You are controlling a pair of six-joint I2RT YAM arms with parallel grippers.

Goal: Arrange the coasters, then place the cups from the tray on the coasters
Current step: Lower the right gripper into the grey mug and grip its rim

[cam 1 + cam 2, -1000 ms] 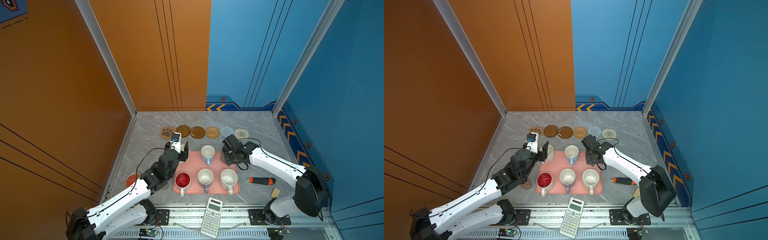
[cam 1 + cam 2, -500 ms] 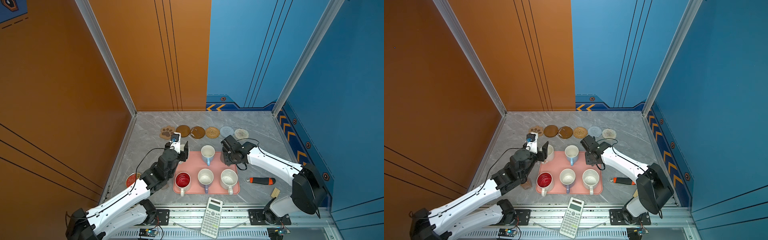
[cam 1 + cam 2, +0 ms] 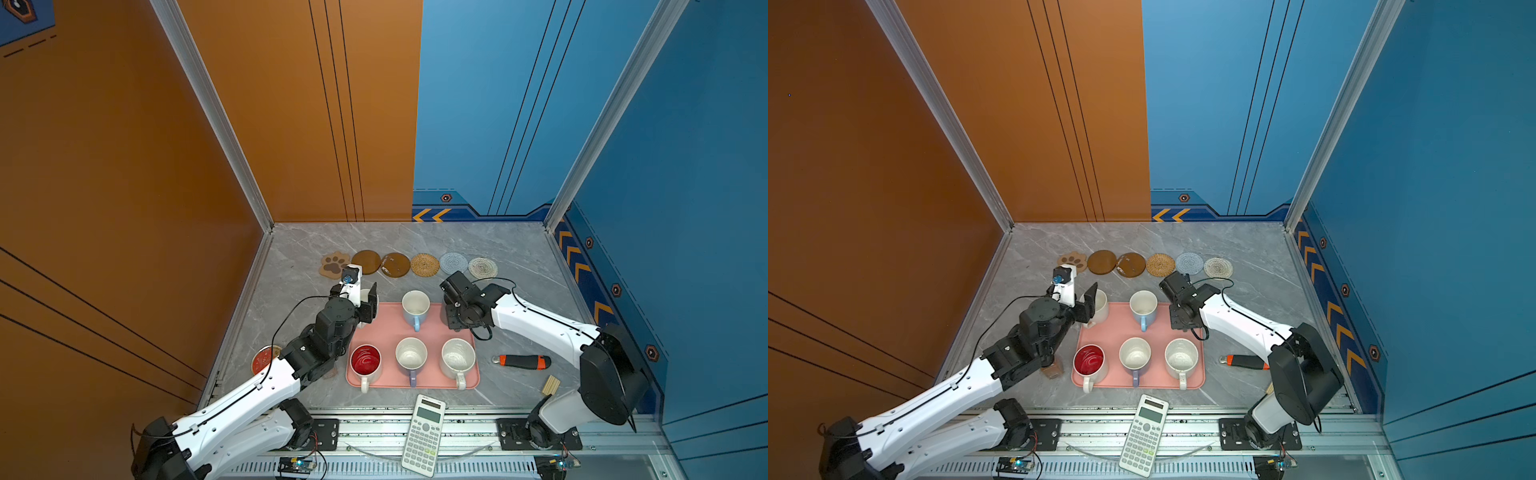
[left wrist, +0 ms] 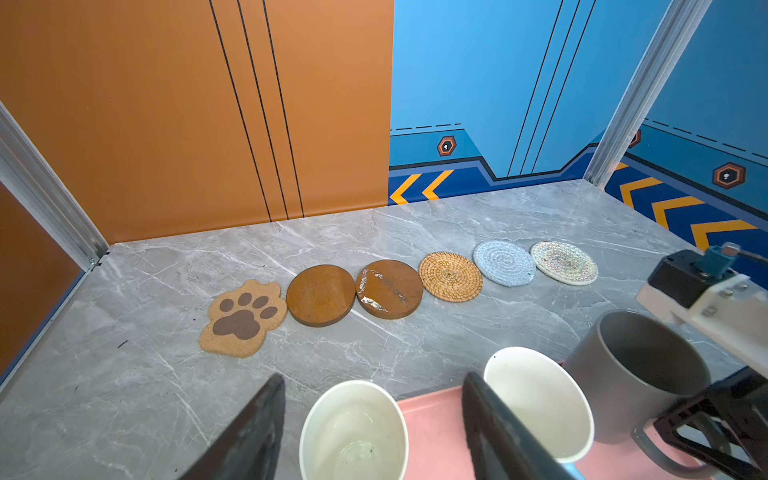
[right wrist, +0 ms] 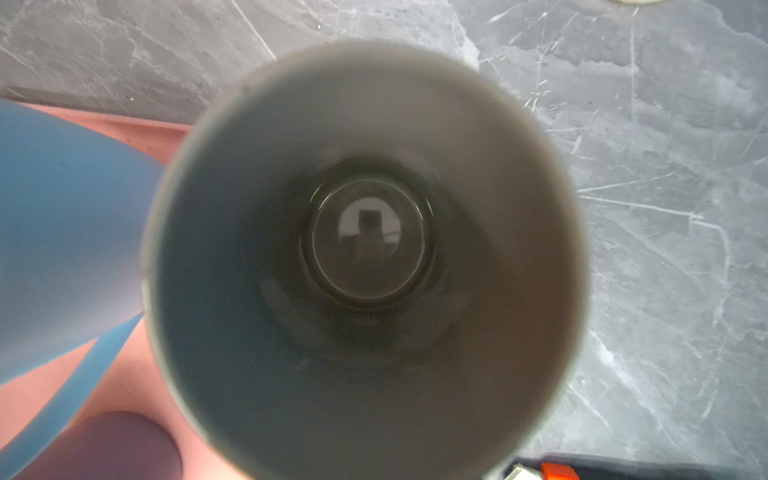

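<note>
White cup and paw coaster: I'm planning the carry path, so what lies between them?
Only bare grey tabletop lies between the white cup and the paw coaster, as the left wrist view shows.

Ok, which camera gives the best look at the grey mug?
The left wrist view: the grey mug shows side-on, with rim, wall and handle, on the pink tray. The right wrist view only looks down inside it, blurred. In both top views the right gripper largely hides it.

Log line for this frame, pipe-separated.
coasters: six in a row, no cup on any | left gripper: open, held above white cup | right gripper: at grey cup, grip unclear
</note>
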